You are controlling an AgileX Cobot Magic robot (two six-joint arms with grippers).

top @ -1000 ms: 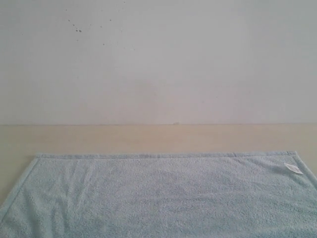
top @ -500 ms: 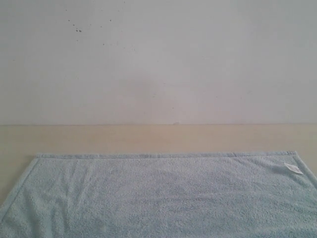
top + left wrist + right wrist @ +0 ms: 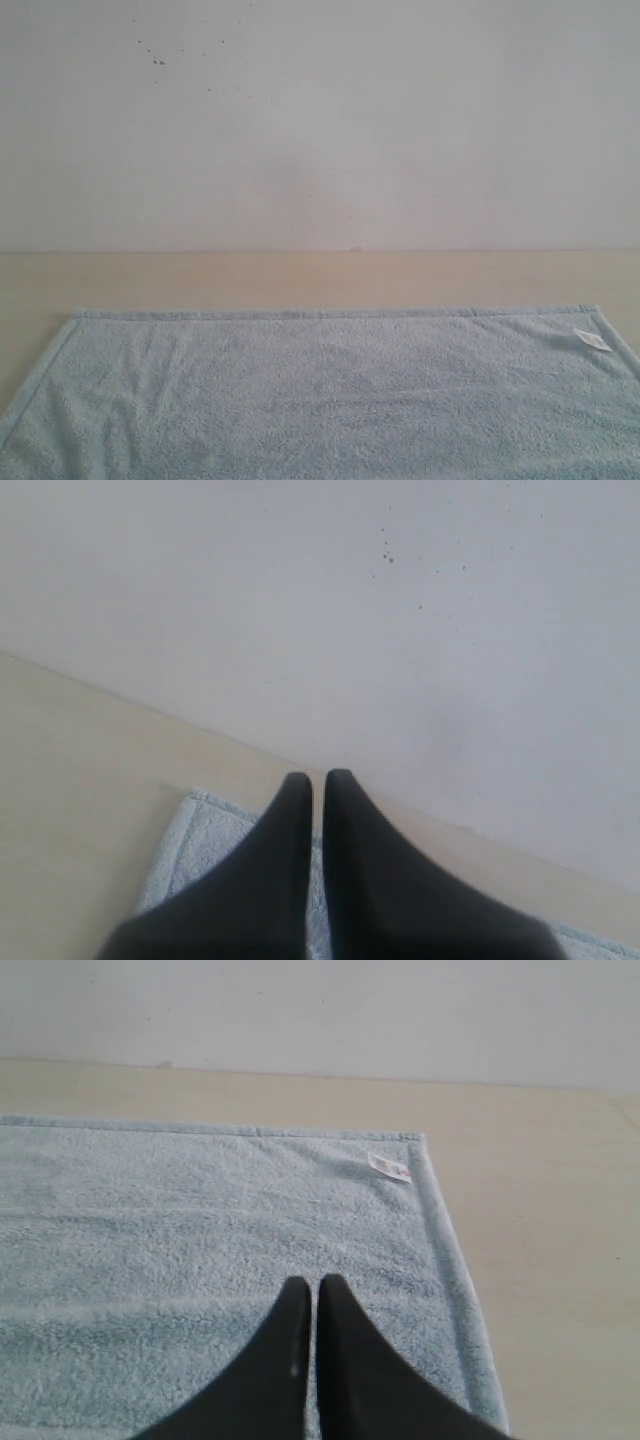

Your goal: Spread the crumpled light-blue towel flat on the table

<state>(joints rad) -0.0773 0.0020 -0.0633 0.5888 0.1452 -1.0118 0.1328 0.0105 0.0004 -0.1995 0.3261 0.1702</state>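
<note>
A plain white wall (image 3: 420,120) fills the back of the scene under soft, even light. A scatter of small dark specks (image 3: 158,58) marks its upper left part, and a faint pinkish smudge (image 3: 300,185) shows lower down near the middle. The wall's foot meets the beige table (image 3: 200,280) in a straight line.

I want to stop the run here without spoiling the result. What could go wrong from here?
1. The right gripper, jaws shut, points at the towel. If it touches the cloth, a sideways drag while leaving could rumple it.
2. The left gripper, also shut, is well above the towel but might snag it if lowered.
3. The towel's near edge lies outside the exterior view, so folds there could go unnoticed.
</note>
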